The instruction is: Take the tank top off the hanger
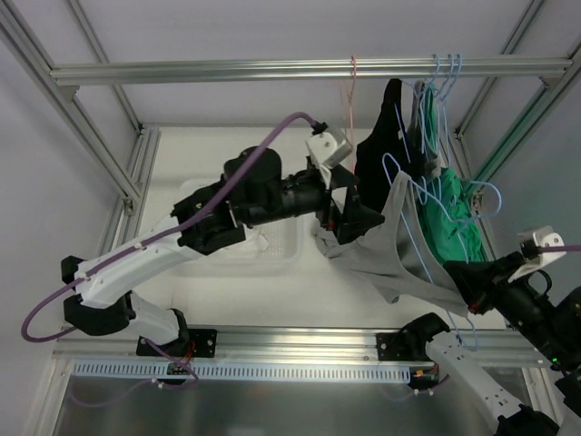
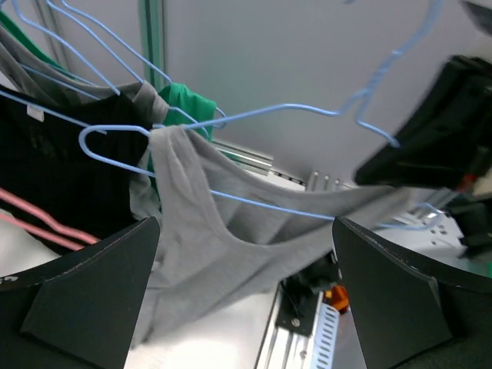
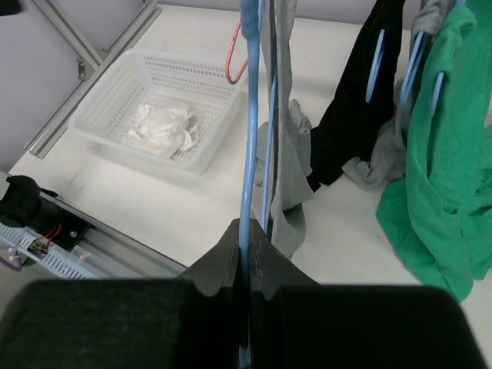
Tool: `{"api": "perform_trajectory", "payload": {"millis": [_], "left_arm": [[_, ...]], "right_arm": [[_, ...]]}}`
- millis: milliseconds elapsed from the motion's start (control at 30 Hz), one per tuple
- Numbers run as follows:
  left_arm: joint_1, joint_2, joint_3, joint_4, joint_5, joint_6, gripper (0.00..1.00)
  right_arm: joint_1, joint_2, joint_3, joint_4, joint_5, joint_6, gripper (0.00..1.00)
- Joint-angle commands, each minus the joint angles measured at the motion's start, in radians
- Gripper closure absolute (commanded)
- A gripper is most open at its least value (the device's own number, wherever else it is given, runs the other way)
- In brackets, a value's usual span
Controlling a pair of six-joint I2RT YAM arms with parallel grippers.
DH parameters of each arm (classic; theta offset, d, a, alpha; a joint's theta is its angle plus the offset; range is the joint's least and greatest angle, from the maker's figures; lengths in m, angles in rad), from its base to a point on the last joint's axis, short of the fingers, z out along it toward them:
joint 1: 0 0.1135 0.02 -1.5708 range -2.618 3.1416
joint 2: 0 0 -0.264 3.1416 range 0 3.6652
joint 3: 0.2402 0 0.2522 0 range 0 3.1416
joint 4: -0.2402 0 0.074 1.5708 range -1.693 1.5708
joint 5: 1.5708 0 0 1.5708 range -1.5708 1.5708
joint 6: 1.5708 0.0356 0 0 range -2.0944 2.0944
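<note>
Beside the hanger, the left gripper is gaping wide, facing the tank top (one strap hooking the wire's bend); the right gripper is pinching that hanger.

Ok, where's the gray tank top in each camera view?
Top external: tank top right of centre, beside the left gripper.
Left wrist: tank top centre frame, between the open fingers.
Right wrist: edge-on strip, upper middle, right of the blue hanger.
Shared landmark: the blue hanger carrying it, pinched by the right gripper.
</note>
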Motion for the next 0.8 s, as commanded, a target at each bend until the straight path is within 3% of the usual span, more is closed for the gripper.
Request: {"api": "perform_trajectory", "payload": {"millis": [0, 200, 367, 567, 633, 667, 767], "left_arm": [[-0.035, 0.1, 0.138, 0.04, -0.192, 0.11, 0.02], [-0.044, 0.234, 0.198, 0.041, -0.134, 0.101, 0.14], [-0.072, 0.302, 0.256, 0.043, -0.04, 0.112, 0.14], [-0.103, 0.358, 0.318, 0.043, -0.083, 0.136, 0.17], [-0.104, 0.363, 0.315, 0.043, -0.11, 0.136, 0.26], [-0.104, 0.365, 0.312, 0.043, -0.109, 0.138, 0.47], [-0.106, 0.358, 0.301, 0.043, -0.121, 0.136, 0.67]], "right_arm": [[-0.001, -0.01, 0.109, -0.096, 0.016, 0.018, 1.0], [0.0, -0.003, 0.235, -0.177, 0.011, 0.005, 1.0], [-0.002, -0.007, 0.275, -0.185, -0.026, 0.012, 1.0], [-0.002, -0.006, 0.283, -0.177, -0.09, 0.015, 1.0], [-0.002, -0.004, 0.293, -0.177, -0.098, 0.015, 1.0], [-0.001, -0.006, 0.296, -0.177, -0.098, 0.012, 1.0], [0.0, -0.007, 0.304, -0.179, -0.089, 0.011, 1.0]]}}
